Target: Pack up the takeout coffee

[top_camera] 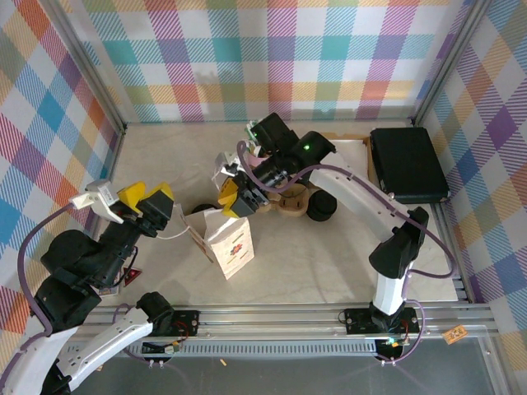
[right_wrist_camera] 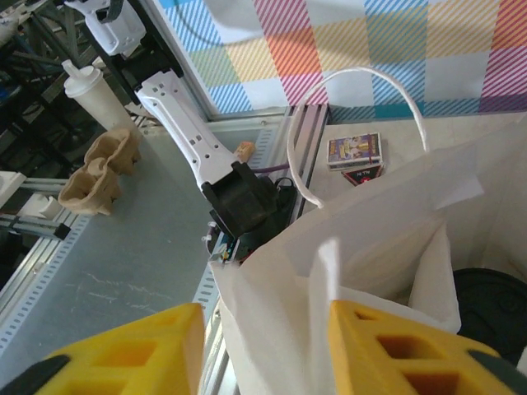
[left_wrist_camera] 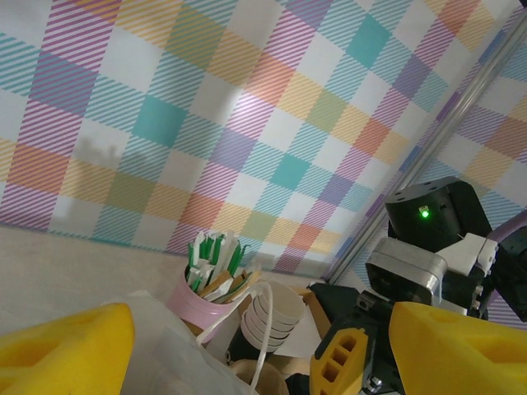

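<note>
1. Right pincer (right_wrist_camera: pixel 265 329): two yellow fingers (right_wrist_camera: pixel 123 350), nearest the lens in the right wrist view. They stand partly apart with nothing gripped, and the pincer hangs over the mouth of the bag.

2. Paper bag (right_wrist_camera: pixel 387 230): one, white, upright on the surface (top_camera: pixel 329 255), mouth open. One white cord handle (right_wrist_camera: pixel 370 78) arches above its rim.

3. Takeout coffee (right_wrist_camera: pixel 494 309): one. Its round black lid shows low at the right edge of the right wrist view, behind a white paper fold, apparently down inside the bag. The lid faces up, so the long axis runs vertical. The cup wall is hidden.

4. Left pincer (left_wrist_camera: pixel 263 321): two yellow fingers, spread wide. The bag's rim and a cord handle rise between them; neither looks pinched.

5. Pink cup (left_wrist_camera: pixel 210 300): one, upright, filled with green and white sticks.

6. Stack of cream cups (left_wrist_camera: pixel 268 317): one stack, lidless, just beside the pink cup.

7. Stack of black lids (top_camera: pixel 321 206): one low stack, beyond the bag, under the right arm.

8. Black case (top_camera: pixel 408 164): one, flat, at the far right of the surface.

9. Small printed boxes (right_wrist_camera: pixel 354 150): two, lying together on the surface past the bag.
</note>
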Robot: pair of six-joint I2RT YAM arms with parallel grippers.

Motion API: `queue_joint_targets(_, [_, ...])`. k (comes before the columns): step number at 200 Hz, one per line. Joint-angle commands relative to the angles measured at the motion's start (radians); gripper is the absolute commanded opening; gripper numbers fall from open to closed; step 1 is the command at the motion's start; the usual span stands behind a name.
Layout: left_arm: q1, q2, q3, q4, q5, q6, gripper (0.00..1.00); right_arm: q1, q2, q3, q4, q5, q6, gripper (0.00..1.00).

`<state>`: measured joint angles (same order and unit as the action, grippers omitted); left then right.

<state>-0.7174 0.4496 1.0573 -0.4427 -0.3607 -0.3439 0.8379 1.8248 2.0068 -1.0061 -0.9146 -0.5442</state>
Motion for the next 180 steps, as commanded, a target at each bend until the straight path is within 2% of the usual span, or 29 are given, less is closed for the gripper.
queue_joint_targets(1, [0.011,-0.019,0.001,0.018,-0.003,0.006,0.81,0.016,0.001,0.045,-0.016,0.002,-0.028,0.48])
queue_joint_targets(52, [0.011,-0.022,-0.002,0.003,-0.028,0.033,0.81,0.032,-0.01,0.049,-0.014,0.024,-0.016,0.5])
queue_joint_targets(63, [0.01,-0.011,0.003,-0.025,-0.072,0.049,0.79,0.033,-0.018,0.049,-0.002,0.042,0.006,0.5])
queue_joint_targets(76, [0.012,0.026,0.033,-0.106,-0.206,0.073,0.78,0.03,-0.046,0.051,0.048,0.124,0.078,0.5])
queue_joint_targets(94, [0.012,0.125,0.074,-0.206,-0.588,0.112,0.75,-0.014,-0.125,-0.014,0.185,0.287,0.231,0.5])
queue_joint_targets(105, [0.016,0.18,0.045,-0.132,-0.802,0.221,0.69,-0.072,-0.209,-0.115,0.32,0.4,0.351,0.51])
queue_joint_targets(112, [0.031,0.21,0.0,-0.003,-0.863,0.363,0.68,-0.123,-0.272,-0.21,0.408,0.457,0.418,0.51])
queue_joint_targets(119, [0.066,0.234,-0.059,0.143,-0.844,0.494,0.68,-0.179,-0.335,-0.305,0.491,0.517,0.493,0.52])
queue_joint_targets(127, [0.123,0.26,-0.1,0.234,-0.79,0.526,0.69,-0.243,-0.399,-0.407,0.568,0.596,0.544,0.53])
queue_joint_targets(140, [0.257,0.312,-0.13,0.202,-0.712,0.42,0.74,-0.338,-0.488,-0.534,0.623,0.76,0.605,0.53])
queue_joint_targets(162, [0.509,0.379,-0.205,0.144,-0.499,0.255,0.79,-0.498,-0.59,-0.723,0.649,0.969,0.631,0.56])
queue_joint_targets(180, [0.654,0.415,-0.304,0.242,-0.434,0.207,0.81,-0.63,-0.623,-0.855,0.663,1.04,0.656,0.59])
